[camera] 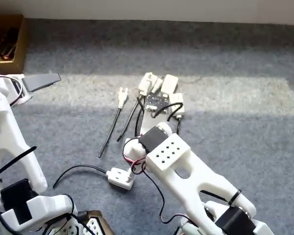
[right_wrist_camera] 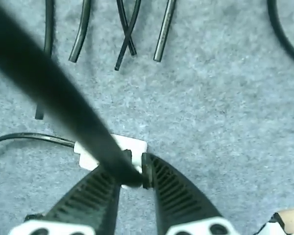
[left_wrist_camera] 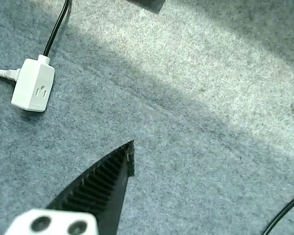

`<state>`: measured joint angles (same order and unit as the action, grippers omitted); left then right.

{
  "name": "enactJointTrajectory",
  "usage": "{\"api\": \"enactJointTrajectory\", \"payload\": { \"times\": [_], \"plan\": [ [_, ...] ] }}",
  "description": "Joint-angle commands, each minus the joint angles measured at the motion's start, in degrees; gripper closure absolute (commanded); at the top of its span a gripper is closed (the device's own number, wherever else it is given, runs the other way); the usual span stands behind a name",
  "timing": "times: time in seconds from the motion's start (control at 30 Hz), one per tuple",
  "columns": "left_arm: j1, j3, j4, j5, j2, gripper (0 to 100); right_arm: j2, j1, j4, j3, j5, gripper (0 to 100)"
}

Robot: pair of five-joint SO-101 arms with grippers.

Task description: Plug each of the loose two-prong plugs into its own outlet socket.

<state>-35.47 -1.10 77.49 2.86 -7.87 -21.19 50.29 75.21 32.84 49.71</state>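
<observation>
My right gripper point(right_wrist_camera: 136, 174) hangs just over a white outlet socket point(right_wrist_camera: 132, 145) on the grey carpet and is shut on a black cord point(right_wrist_camera: 54, 93) that slants up from its fingertips. In the high view that gripper point(camera: 135, 157) sits beside the socket point(camera: 120, 177). A loose white two-prong plug point(camera: 121, 96) with a short black cord lies farther back. My left gripper point(camera: 41, 81) is raised at the left, open, holding nothing. Its wrist view looks down on a white socket point(left_wrist_camera: 33, 85) with a black lead.
A cluster of white plugs and sockets point(camera: 160, 93) around a small dark board lies behind the right arm. Several cut black cord ends point(right_wrist_camera: 125, 34) lie on the carpet. A cardboard box point(camera: 9, 43) stands at the back left corner.
</observation>
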Motion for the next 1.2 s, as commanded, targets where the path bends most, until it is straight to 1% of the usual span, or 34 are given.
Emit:
{"api": "enactJointTrajectory", "payload": {
  "times": [0.0,0.17,0.3,0.4,0.63,0.8,0.9,1.0,1.17],
  "plan": [
    [0.84,2.15,0.09,0.26,-0.31,38,-0.22,2.68,0.04,-0.13,0.35,99.2],
    [0.84,2.07,0.09,0.26,-0.31,38,-0.04,1.8,-0.04,-0.13,0.35,99.2],
    [0.75,1.98,0.09,0.26,-0.31,38,-0.13,-2.07,-0.04,-0.13,0.35,99.2],
    [0.75,1.98,0.09,0.26,-0.31,38,-0.13,-3.3,-0.04,-0.13,0.35,99.2],
    [0.75,1.98,0.09,0.26,-0.31,38,-0.13,-2.95,-0.04,-0.22,0.35,99.2],
    [0.75,1.98,0.09,0.26,-0.31,38,-0.13,-0.4,-0.13,-0.22,0.35,99.2],
    [0.75,1.98,0.09,0.18,-0.31,38,0.22,0.13,-2.77,0.48,0.35,99.2],
    [0.75,1.98,0.09,0.18,-0.31,38,3.82,0.13,-5.93,3.38,0.35,99.2],
    [0.75,1.98,0.09,0.09,-0.31,38,12.09,-0.13,-6.37,3.38,0.35,99.2]
  ]
}}
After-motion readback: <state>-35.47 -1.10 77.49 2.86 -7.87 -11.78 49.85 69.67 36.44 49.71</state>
